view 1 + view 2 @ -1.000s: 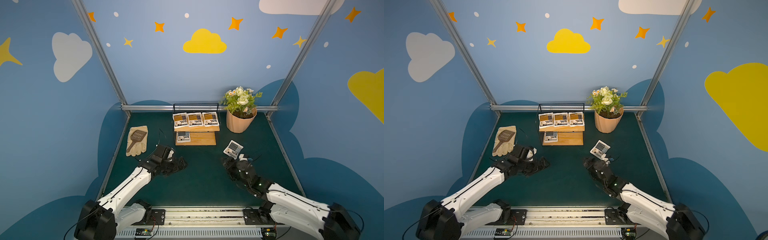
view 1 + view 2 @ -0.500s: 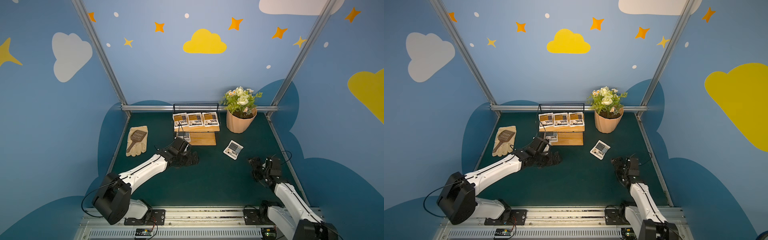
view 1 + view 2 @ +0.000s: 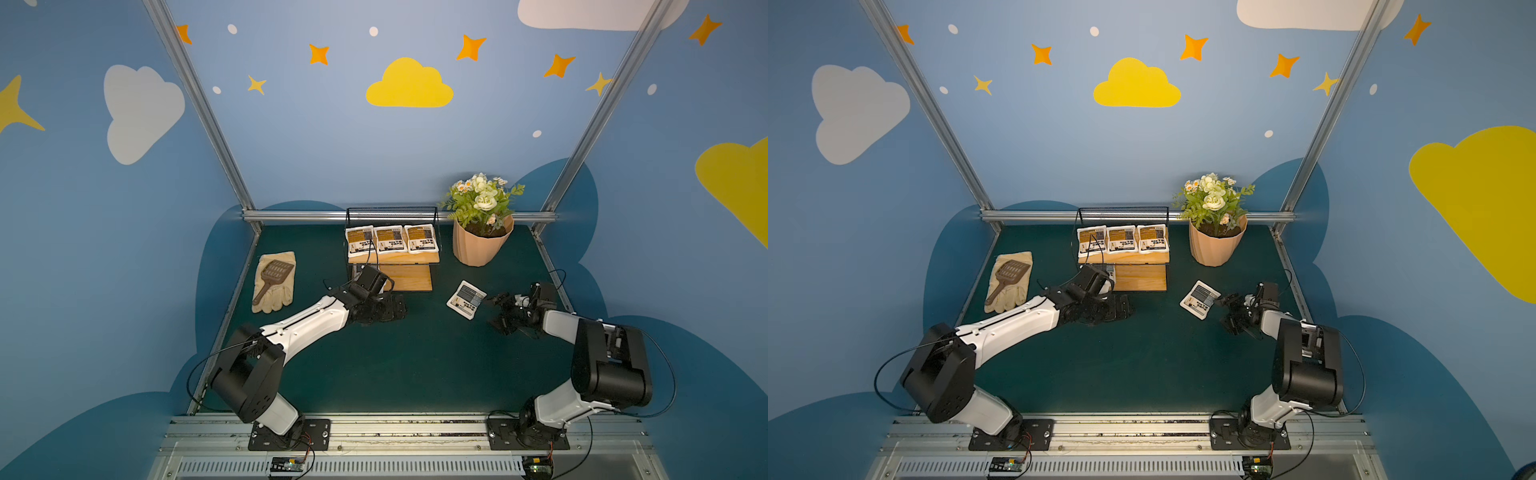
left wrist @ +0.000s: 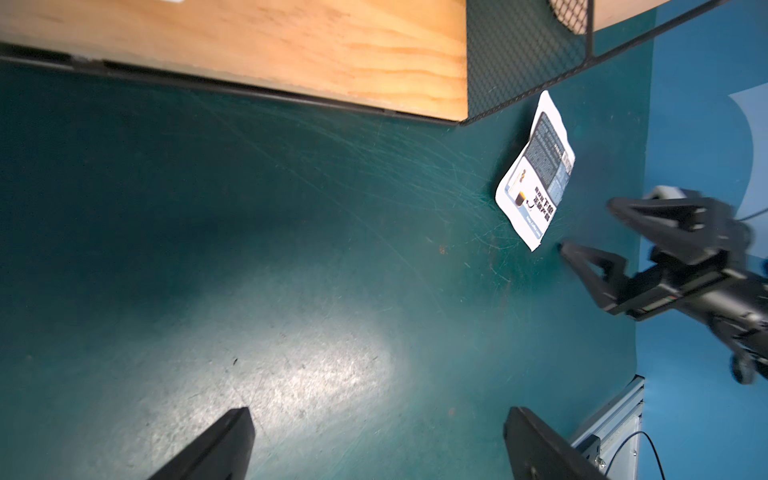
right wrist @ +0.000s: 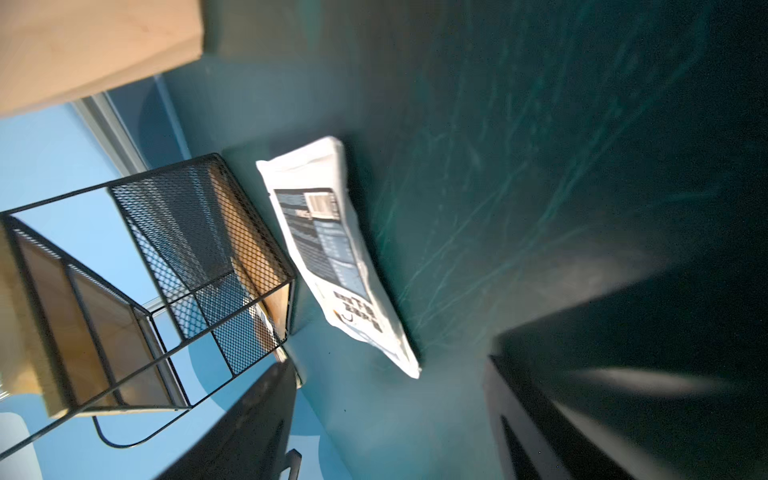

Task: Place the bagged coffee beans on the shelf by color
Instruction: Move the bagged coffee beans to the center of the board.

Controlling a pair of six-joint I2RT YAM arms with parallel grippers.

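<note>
The move to come turns on the loose grey-blue pouch [image 3: 466, 299] and the right tool [image 3: 496, 311]. The pouch lies flat on the green desk [image 3: 415, 365], between the shelf [image 3: 411, 282] and the right tool, just ahead of that tool's tips and apart from them. In the right wrist view its long axis [image 5: 332, 257] runs mostly away from the tool, slanted a little, so the fingers would likely straddle its narrow width once they advance. The right tool stands wide with nothing between its fingers; the left wrist view shows both of its tips [image 4: 585, 226] short of the pouch's near corner. The left tool [image 3: 397, 308] is wide and empty too, low over the desk in front of the shelf's lower board and well apart from the pouch – the right arm is plainly the nearer one.

Counted: three yellow-brown pouches [image 3: 390, 240] sit side by side on the upper board. A second grey-blue pouch [image 3: 1108, 270] shows only as a sliver on the lower board, behind the left wrist – with the loose one, five in all. There is one shelf with two boards, one work glove [image 3: 274, 286] with one slotted scoop [image 3: 272, 274] on it, and one flower pot [image 3: 480, 247]
</note>
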